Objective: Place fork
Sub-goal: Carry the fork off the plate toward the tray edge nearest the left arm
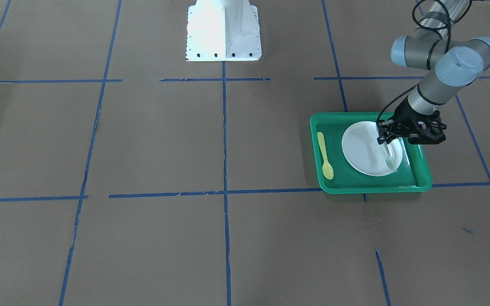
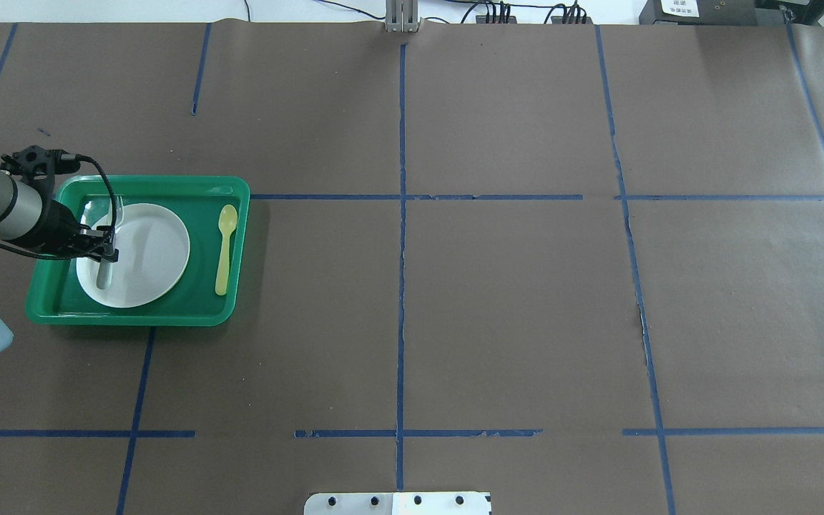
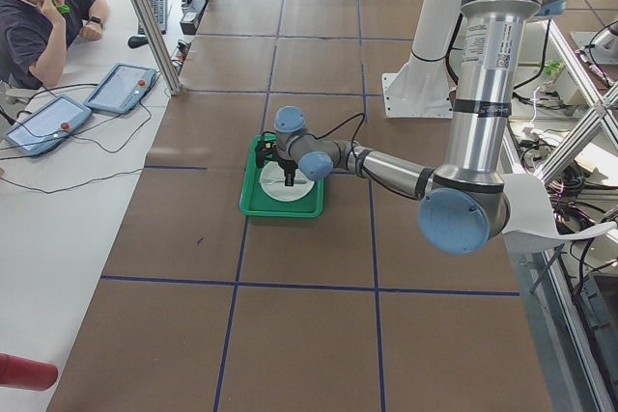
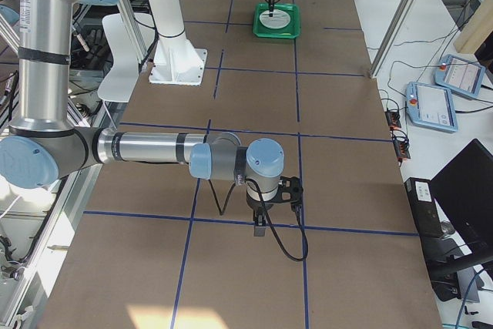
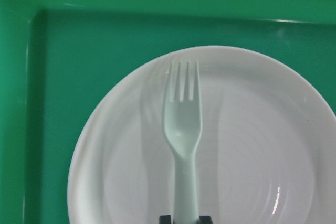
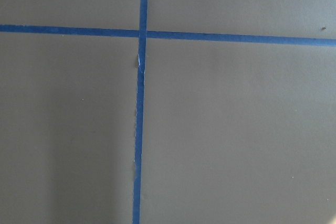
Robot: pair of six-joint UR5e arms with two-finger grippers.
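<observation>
Over the plate [image 5: 252, 145], fork [image 5: 182, 119], handle gripped in left hand [image 5: 185, 218].

No word, number or brand can be read. A printed strip [image 3: 480, 41] runs down the left arm's upright tube [image 3: 483, 103], high above the left gripper [image 3: 289, 178] — letters too small to make out. A pale sticker [image 2: 675, 6] on a box [image 2: 712, 11] far across the table [image 2: 512, 300] from it — blurred too.

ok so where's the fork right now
In the front-facing view, at the right: the pale translucent plastic fork is held in the left end effector over the round white plate in the green plastic tray.
</observation>
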